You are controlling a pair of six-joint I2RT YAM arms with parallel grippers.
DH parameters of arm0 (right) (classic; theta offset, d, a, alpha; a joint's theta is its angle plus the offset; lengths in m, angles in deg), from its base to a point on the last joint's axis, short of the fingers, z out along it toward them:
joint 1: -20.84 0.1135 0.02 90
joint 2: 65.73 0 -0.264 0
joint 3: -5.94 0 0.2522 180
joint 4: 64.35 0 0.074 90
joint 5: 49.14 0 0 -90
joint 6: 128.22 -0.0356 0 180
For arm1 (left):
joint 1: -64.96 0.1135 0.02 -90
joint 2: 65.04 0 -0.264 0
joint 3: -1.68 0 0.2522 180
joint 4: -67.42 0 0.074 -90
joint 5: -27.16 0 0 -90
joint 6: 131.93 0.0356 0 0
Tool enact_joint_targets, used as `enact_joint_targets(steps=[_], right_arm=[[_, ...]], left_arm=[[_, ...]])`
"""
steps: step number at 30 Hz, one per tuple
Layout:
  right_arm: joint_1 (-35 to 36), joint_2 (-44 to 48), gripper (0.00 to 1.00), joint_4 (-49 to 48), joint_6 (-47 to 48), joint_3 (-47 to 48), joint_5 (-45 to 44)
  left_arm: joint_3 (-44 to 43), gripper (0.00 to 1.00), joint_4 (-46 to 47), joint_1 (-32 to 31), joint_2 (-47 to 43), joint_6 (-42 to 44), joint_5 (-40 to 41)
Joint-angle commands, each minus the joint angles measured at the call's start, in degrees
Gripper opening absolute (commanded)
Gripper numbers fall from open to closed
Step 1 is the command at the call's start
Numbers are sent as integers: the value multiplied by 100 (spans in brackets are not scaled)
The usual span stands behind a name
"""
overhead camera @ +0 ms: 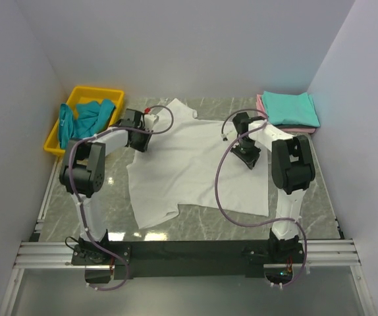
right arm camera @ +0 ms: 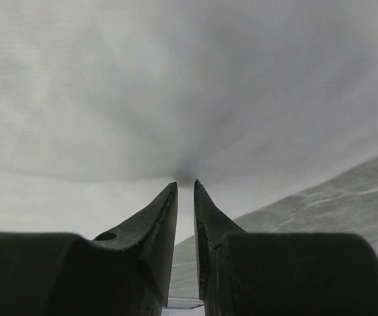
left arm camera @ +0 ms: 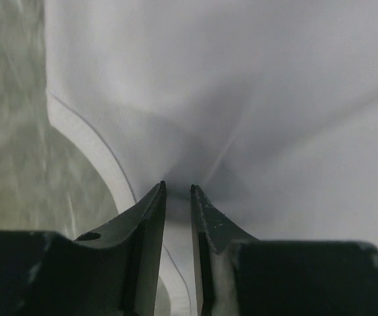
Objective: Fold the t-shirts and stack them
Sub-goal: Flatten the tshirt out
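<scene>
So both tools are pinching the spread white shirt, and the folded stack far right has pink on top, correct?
No: the top external view shows the teal shirt on top, the pink shirt beneath. Only the right tool pinches the white shirt.

A yellow plastic tray [overhead camera: 100,91] sits out to the left of the left gripper [left arm camera: 177,187], just beside the left wall [overhead camera: 11,99] and near the far corner, turned at a slight angle. The table [overhead camera: 116,197] has a grey-green marbled top. A bare stretch of it shows to the left of that gripper, and another lies below and to the right of the right gripper [right arm camera: 185,184]. A plain white back wall [overhead camera: 189,46] stands beyond both grippers, and a right wall [overhead camera: 367,99] stands to the right of the right one. Behind both grippers, at the near edge, a black plate [overhead camera: 189,250] lies across silver metal rails [overhead camera: 44,253].
</scene>
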Motion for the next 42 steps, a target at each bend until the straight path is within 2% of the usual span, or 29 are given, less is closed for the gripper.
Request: enact_joint_targets(steps=[1, 5, 8, 12, 14, 20, 29, 35, 42], right_arm=[[-27, -12, 24, 75, -24, 374, -28], [-10, 137, 24, 146, 2, 296, 77], [-18, 286, 24, 146, 37, 112, 191], [-1, 542, 24, 146, 37, 40, 393], [-18, 525, 24, 163, 11, 93, 516], [-1, 130, 23, 164, -130, 32, 745], [-9, -108, 22, 102, -200, -311, 587], [-10, -126, 22, 365, -139, -478, 569], [-9, 49, 21, 515, -86, -698, 762]], left_arm=[[824, 27, -281, 125, -589, 148, 263], [1501, 28, -289, 389, -1047, 122, 264], [1608, 29, -421, 530, -1346, 86, 53], [1337, 32, -623, 530, -1794, 34, -517], [891, 34, -658, 530, -1795, -28, -641], [-296, 36, -676, 530, -1023, -221, -809], [-1063, 34, -412, 530, 173, -704, -625], [-923, 33, -386, 556, 446, -766, -238], [-431, 32, -579, 828, 245, -617, -79]])
